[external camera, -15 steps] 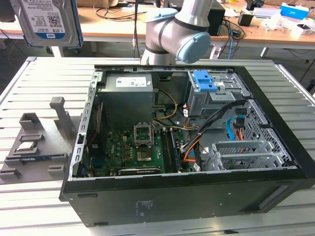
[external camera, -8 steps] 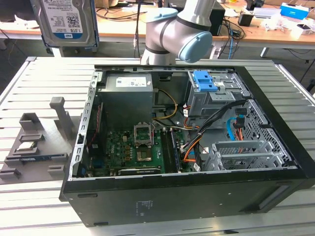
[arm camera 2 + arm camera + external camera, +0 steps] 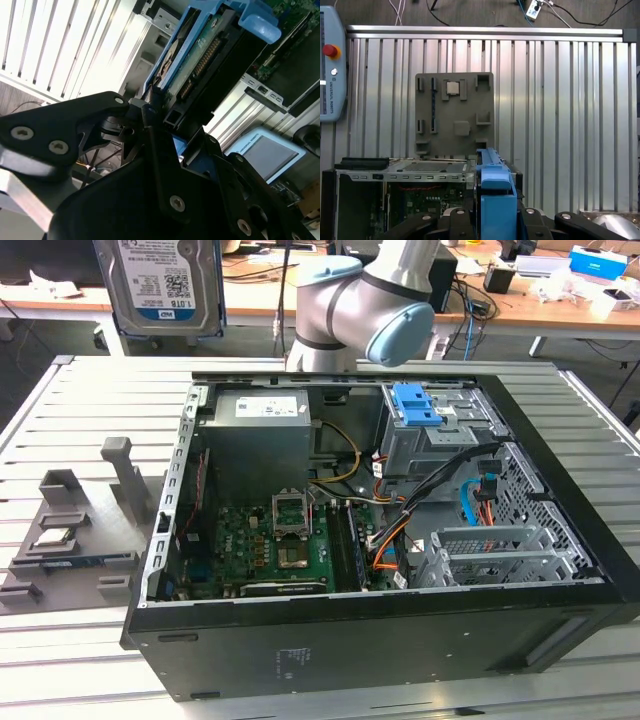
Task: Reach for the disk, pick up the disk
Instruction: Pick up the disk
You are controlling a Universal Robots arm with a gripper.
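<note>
- while the gripper [image 3: 150, 103] is pinching the disk [image 3: 200, 55] between its black fingers [image 3: 100, 107] in the second wrist view, the drive is sticking straight out beyond the fingertips, with its connector edge and blue rail showing.
- in the exterior view the disk [image 3: 160, 285] is hanging at the upper left of the frame, label facing the camera and long axis running up and down. its upper end is being cut off by the frame edge, and it is sitting well above the slatted table [image 3: 100, 390].
- the arm [image 3: 350, 300] is bending at top centre of that view, behind the open computer case [image 3: 380, 640].
- in the first wrist view the disk [image 3: 495, 200] is showing edge-on, its blue rail lying between the finger bodies. the grey fixture plate [image 3: 455, 115] and its processor chip [image 3: 452, 88] are lying well beneath it.
- judging from this, the reach and the grasp are looking done: the drive is riding in the air, with no gap lying between fingers and disk.
</note>
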